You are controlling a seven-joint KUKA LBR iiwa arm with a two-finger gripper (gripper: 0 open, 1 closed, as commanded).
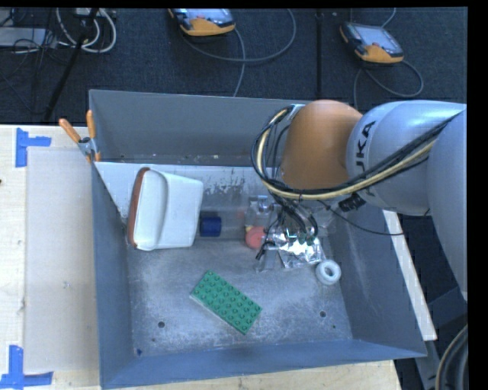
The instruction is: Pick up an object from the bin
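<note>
My gripper (274, 242), spread or pinched I cannot tell, hangs between a crumpled silvery scrap (303, 248) and a red piece (254, 238); best centre on one before closing.

floor: dark carpet (152, 68) | cables (95, 30) trailing top left | orange-grey handset (202, 20) top centre | second handset (371, 42) top right

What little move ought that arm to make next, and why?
Probably a small drop straight down. The pincer hangs low over the left edge of a crumpled silver thing right of the middle of the bin, with a small red thing close beside it; whether it touches either I cannot tell.
</note>
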